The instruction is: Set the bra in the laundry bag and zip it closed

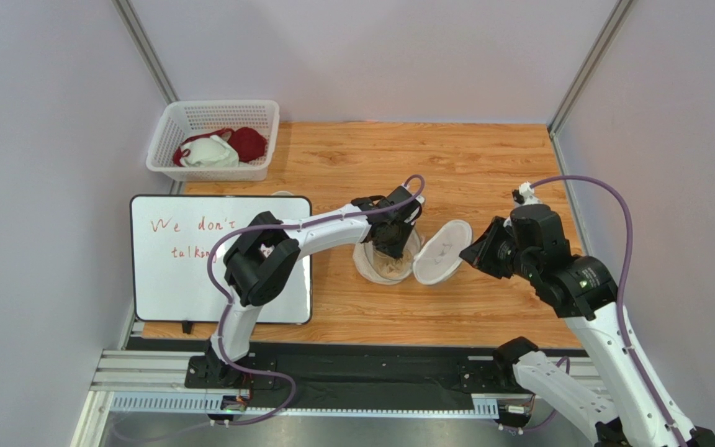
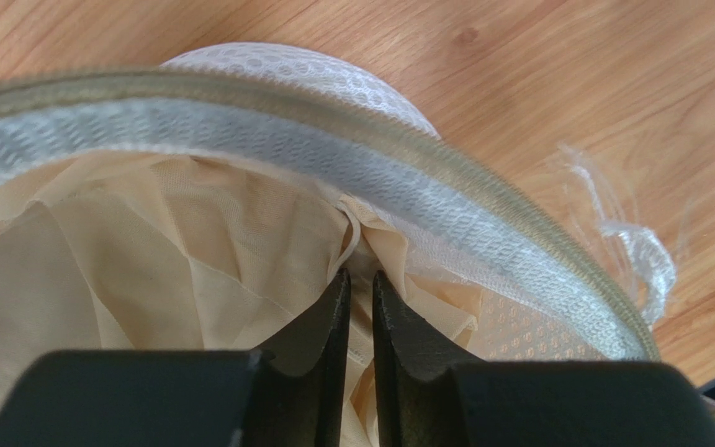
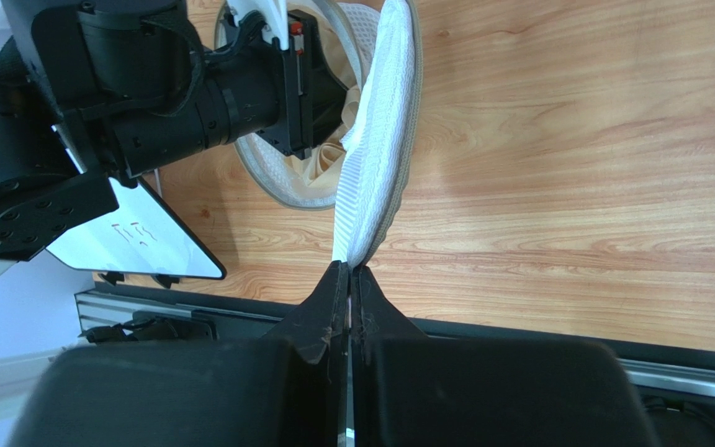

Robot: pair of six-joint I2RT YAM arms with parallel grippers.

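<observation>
The laundry bag point(image 1: 426, 261) lies open mid-table, its bowl half point(image 2: 333, 140) on the wood and its mesh lid point(image 3: 380, 140) tipped up to the right. The pale beige bra point(image 2: 147, 270) is bunched inside the bowl point(image 3: 319, 168). My left gripper point(image 2: 361, 275) reaches down into the bowl point(image 1: 392, 244), its jaws nearly together with the bra fabric beneath them. My right gripper point(image 3: 349, 270) is shut on the lid's right edge and holds it away from the bowl point(image 1: 471, 253). Most of the bra is hidden by the left wrist in the top view.
A white lattice basket point(image 1: 212, 140) with a dark red and a white garment stands at the back left. A whiteboard point(image 1: 221, 256) with red writing lies left of the bag. A scrap of clear plastic point(image 2: 632, 242) lies on the wood beside the bowl.
</observation>
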